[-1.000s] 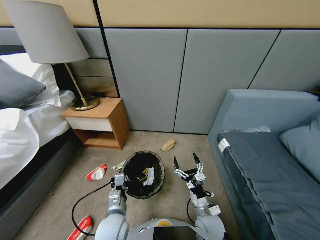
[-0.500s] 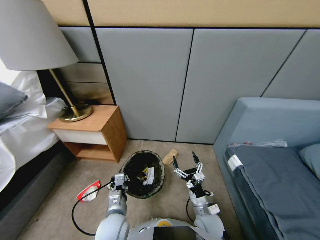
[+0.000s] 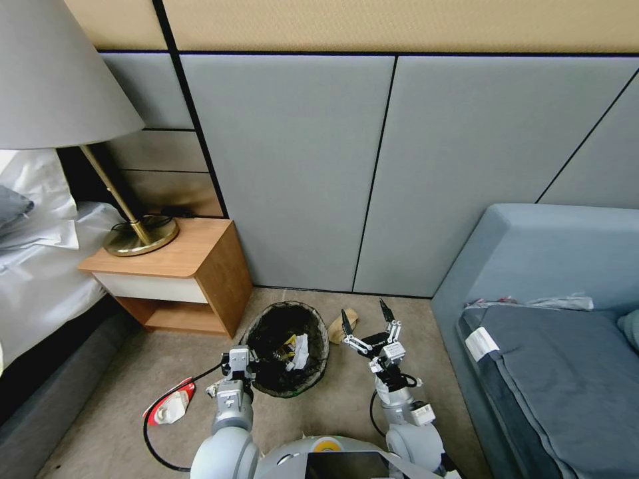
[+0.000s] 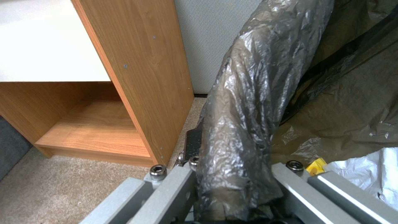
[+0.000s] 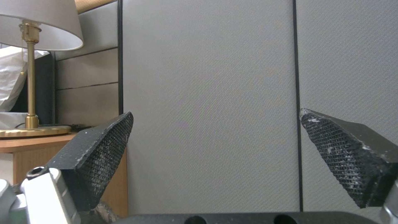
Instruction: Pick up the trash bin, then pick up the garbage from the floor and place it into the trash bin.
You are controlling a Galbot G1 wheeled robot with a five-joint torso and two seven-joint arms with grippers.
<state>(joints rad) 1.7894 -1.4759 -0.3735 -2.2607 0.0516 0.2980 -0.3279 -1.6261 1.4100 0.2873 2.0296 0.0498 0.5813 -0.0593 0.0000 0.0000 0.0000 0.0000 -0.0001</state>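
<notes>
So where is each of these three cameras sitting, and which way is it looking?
Head: high up, looking down at the floor; both arms show.
Left wrist: behind the left gripper, clamped on the trash bin rim; nightstand beyond.
Right wrist: behind the open right gripper, facing the wall.
Shared: nightstand, lamp.

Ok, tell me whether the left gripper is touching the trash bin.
Touching. In the left wrist view the left gripper is clamped on the bag-covered rim of the trash bin, one finger on each side of it.

Head view looks down from above; both wrist views sit low, sharing the nightstand [image 3: 174, 266].
</notes>
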